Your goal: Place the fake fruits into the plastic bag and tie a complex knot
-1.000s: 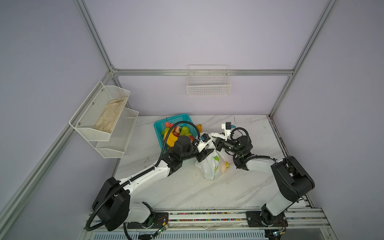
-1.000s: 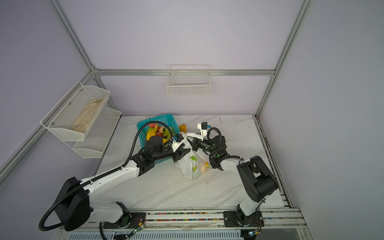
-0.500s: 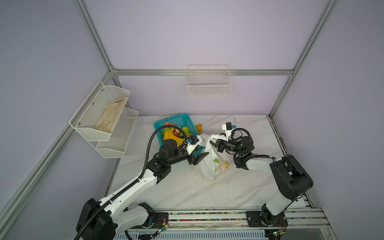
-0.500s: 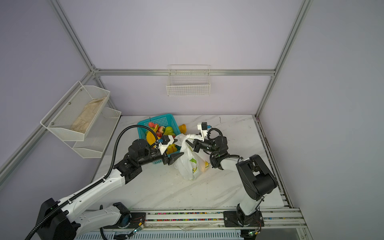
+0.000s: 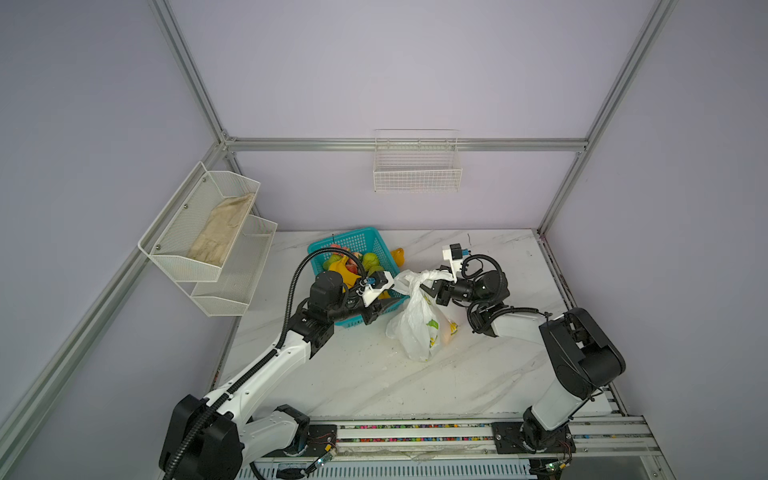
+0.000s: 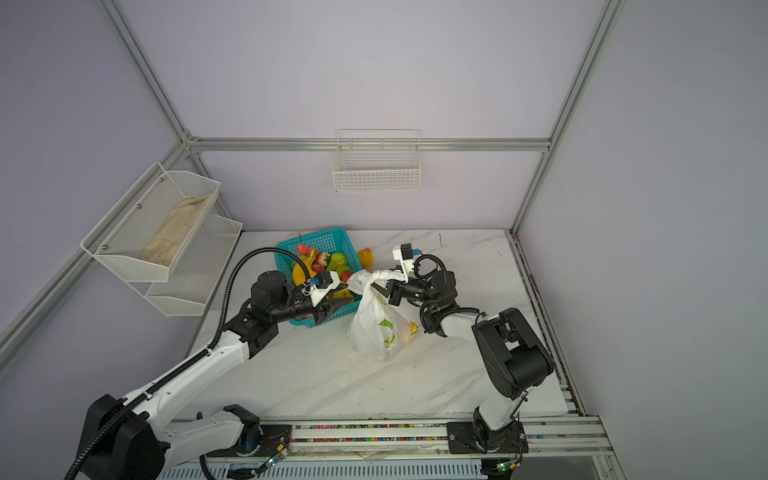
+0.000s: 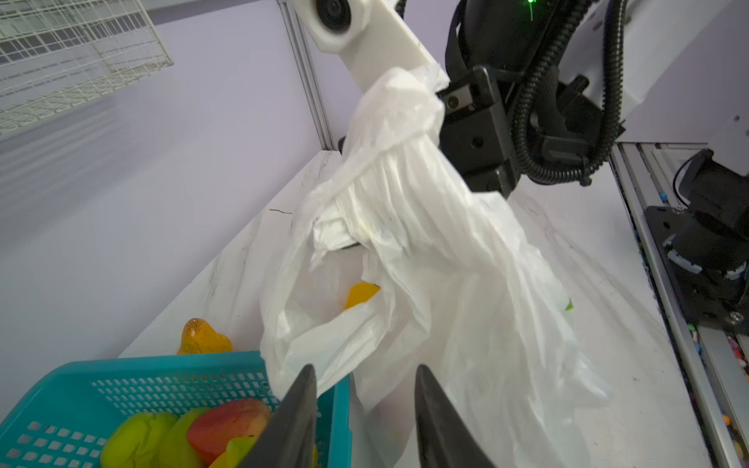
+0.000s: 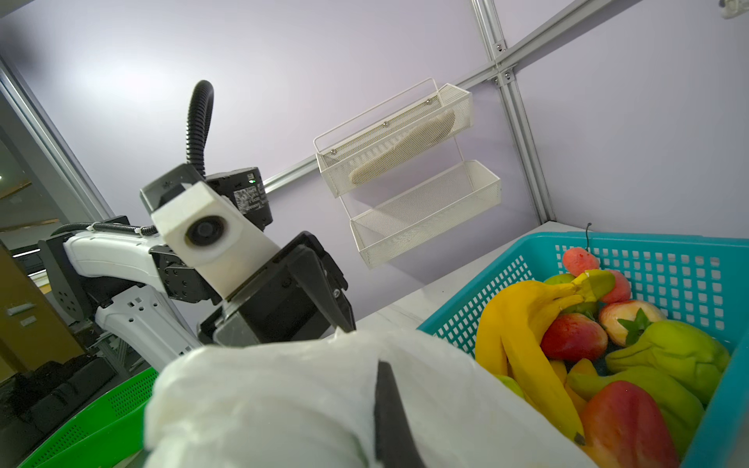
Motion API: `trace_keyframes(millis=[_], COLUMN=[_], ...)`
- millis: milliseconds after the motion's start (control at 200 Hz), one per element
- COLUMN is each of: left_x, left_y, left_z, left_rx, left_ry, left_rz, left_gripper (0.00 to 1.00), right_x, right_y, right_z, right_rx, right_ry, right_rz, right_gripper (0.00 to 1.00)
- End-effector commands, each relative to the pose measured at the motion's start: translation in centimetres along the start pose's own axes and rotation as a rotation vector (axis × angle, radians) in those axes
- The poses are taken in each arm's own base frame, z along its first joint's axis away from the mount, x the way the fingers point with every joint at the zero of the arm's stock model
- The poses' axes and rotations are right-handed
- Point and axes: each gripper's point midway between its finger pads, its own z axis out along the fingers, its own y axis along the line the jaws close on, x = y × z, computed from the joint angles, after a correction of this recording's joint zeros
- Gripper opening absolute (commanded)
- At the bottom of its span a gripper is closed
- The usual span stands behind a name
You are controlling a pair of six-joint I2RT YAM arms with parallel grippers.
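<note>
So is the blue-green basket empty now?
No, the teal basket holds a heap of fake fruits, yellow, red and green ones.

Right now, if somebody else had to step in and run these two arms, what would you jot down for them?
Left gripper: open, empty, beside the plastic bag, over a corner of the teal basket.
Right gripper: shut on the bag's twisted top, holding it up; its bottom seems to rest on the table.
Done: at least one yellow fruit is inside the bag.
Left to do: most fake fruits sit in the basket, one orange-yellow fruit lies on the table to the right of it; the bag's side gapes, and the tying looks unfinished.
</note>
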Motion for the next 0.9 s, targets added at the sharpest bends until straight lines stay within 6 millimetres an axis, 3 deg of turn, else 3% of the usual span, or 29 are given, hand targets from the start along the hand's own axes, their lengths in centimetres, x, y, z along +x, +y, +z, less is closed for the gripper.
trace_keyframes(millis=[0,435,710,895], left_x=[-4.0,-5.8,-6.8,-6.8], left_y=[0.7,2.6,2.9,2.7], left_z=[-0.1,2.2,2.3,2.2], left_rx=[0.030,0.069,0.072,0.086], left_ry=[-0.076,-0.081,-0.096,-0.098], left_rz=[0.184,0.206,0.243,0.262], left_gripper=[0.36,0.35,0.33,0.26], right_x=[-1.4,-0.8,-0.5,-0.4], right_y=[1.3,1.3,1.4,1.4], right_z=[0.3,0.3,0.3,0.3], right_rx=[-0.069,-0.065,-0.057,-0.052], right_ry=[-0.016,0.024,0.057,0.061], right_rz=[-0.062,-0.080,-0.098,-0.099], right_gripper=[0.00,0.00,0.00,0.00])
